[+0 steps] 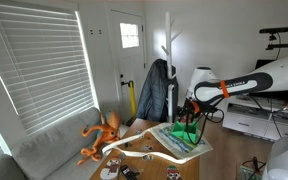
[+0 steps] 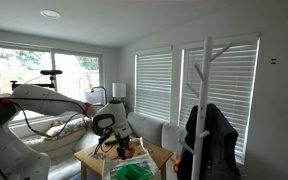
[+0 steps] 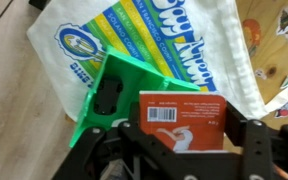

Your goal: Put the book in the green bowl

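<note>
The gripper (image 3: 189,150) is clamped on the book (image 3: 184,118) by its side edges, holding it between the fingers, directly above the green bowl (image 3: 106,100). The bowl sits on a printed cloth (image 3: 164,40). The book looks small, light and stiff, and its glossy cover is probably a little slippery, so a grip across the edges suits it. The gripper's frame hides the book's lower part and the bowl's near rim. In both exterior views the book is too small to make out.

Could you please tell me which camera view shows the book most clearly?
The wrist view: the book fills the lower right, barcode visible, held in the gripper over the green bowl. In both exterior views it is too small to make out.
</note>
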